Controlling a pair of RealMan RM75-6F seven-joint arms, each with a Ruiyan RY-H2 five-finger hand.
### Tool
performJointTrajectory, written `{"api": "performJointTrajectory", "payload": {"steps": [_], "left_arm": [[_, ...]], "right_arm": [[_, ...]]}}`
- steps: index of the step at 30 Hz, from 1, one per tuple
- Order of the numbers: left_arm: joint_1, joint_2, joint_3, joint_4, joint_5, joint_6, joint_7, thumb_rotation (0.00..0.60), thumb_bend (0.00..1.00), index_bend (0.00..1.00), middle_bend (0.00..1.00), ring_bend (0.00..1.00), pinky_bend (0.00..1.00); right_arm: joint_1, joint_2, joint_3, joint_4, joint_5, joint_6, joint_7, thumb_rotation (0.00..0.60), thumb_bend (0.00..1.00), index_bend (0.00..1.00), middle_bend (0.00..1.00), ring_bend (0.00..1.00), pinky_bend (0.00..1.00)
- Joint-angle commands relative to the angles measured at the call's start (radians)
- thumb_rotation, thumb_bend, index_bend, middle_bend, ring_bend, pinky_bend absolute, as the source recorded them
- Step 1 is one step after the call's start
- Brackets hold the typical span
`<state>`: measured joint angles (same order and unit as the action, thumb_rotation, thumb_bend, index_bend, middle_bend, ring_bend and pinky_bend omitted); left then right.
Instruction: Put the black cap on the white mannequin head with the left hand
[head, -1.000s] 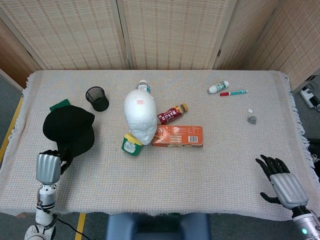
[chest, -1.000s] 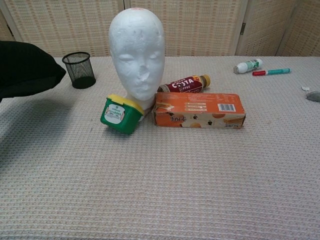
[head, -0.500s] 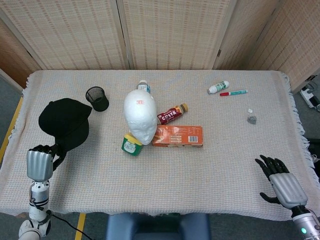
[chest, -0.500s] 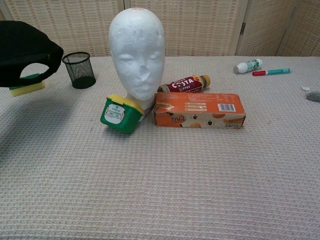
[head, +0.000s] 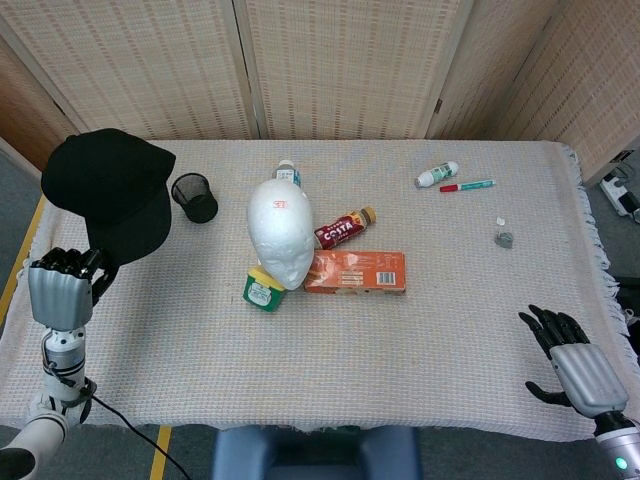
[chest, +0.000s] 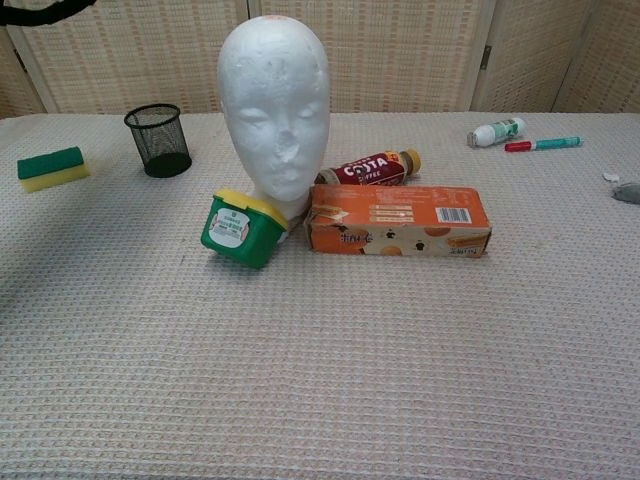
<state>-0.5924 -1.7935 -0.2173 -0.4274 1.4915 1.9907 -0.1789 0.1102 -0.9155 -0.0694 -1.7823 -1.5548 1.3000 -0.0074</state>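
My left hand (head: 62, 290) holds the black cap (head: 107, 190) by its brim, raised well above the table's left side. In the chest view only the cap's lower edge (chest: 40, 10) shows at the top left corner. The white mannequin head (head: 281, 232) stands upright near the table's middle, to the right of the cap, facing the robot (chest: 274, 110). My right hand (head: 580, 365) hovers open at the front right corner with nothing in it.
A black mesh cup (head: 194, 197) stands between cap and head. A green tub (chest: 241, 228), an orange box (chest: 398, 219) and a Costa bottle (chest: 370, 167) crowd the head's base. A green-yellow sponge (chest: 52, 168) lies at left. A white bottle (head: 437, 174) and pen (head: 466, 185) lie far right.
My left hand has lifted the cap up off the table and away to the left, uncovering the sponge beneath. The right hand has barely shifted.
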Motion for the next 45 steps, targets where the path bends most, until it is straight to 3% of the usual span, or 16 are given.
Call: {"api": "performJointTrajectory", "payload": {"steps": [1, 10, 16, 25, 38, 39, 41, 43, 45], "left_arm": [[-0.069, 0.068, -0.004, -0.136, 0.042, 0.014, 0.108, 0.6, 0.47, 0.75, 1.0, 1.0, 1.0], [-0.192, 0.12, -0.007, -0.388, 0.132, -0.049, 0.329, 0.6, 0.46, 0.75, 1.0, 1.0, 1.0], [-0.259, 0.087, -0.001, -0.439, 0.181, -0.118, 0.436, 0.6, 0.46, 0.75, 1.0, 1.0, 1.0], [-0.281, -0.037, 0.052, -0.379, 0.222, -0.192, 0.473, 0.6, 0.46, 0.75, 1.0, 1.0, 1.0], [-0.17, -0.158, 0.144, -0.2, 0.24, -0.171, 0.37, 0.6, 0.44, 0.73, 1.0, 1.0, 1.0], [-0.162, -0.161, 0.145, -0.193, 0.234, -0.18, 0.372, 0.6, 0.4, 0.67, 1.0, 1.0, 1.0], [-0.142, -0.161, 0.145, -0.191, 0.219, -0.192, 0.378, 0.6, 0.3, 0.45, 1.0, 1.0, 1.0], [-0.125, -0.153, 0.144, -0.206, 0.212, -0.188, 0.376, 0.6, 0.2, 0.14, 1.0, 0.98, 1.0], [-0.098, -0.131, 0.144, -0.249, 0.202, -0.181, 0.382, 0.6, 0.16, 0.02, 1.0, 0.96, 1.0]], "right_arm": [[-0.004, 0.011, 0.0, 0.0, -0.009, 0.012, 0.02, 0.6, 0.16, 0.0, 0.0, 0.0, 0.0], [-0.011, 0.039, 0.013, 0.012, 0.001, 0.035, 0.088, 0.6, 0.15, 0.0, 0.0, 0.0, 0.0], [-0.01, 0.055, 0.019, 0.02, 0.009, 0.034, 0.132, 0.6, 0.15, 0.0, 0.0, 0.0, 0.0], [-0.009, 0.079, 0.021, 0.037, 0.002, 0.033, 0.193, 0.6, 0.15, 0.0, 0.0, 0.0, 0.0], [-0.016, 0.08, 0.018, 0.032, -0.013, 0.042, 0.185, 0.6, 0.15, 0.0, 0.0, 0.0, 0.0], [-0.016, 0.08, 0.017, 0.03, -0.019, 0.042, 0.183, 0.6, 0.15, 0.0, 0.0, 0.0, 0.0], [-0.018, 0.08, 0.014, 0.028, -0.026, 0.047, 0.182, 0.6, 0.15, 0.0, 0.0, 0.0, 0.0], [-0.02, 0.081, 0.015, 0.027, -0.026, 0.05, 0.182, 0.6, 0.15, 0.0, 0.0, 0.0, 0.0], [-0.023, 0.084, 0.015, 0.027, -0.024, 0.055, 0.185, 0.6, 0.15, 0.0, 0.0, 0.0, 0.0]]}}
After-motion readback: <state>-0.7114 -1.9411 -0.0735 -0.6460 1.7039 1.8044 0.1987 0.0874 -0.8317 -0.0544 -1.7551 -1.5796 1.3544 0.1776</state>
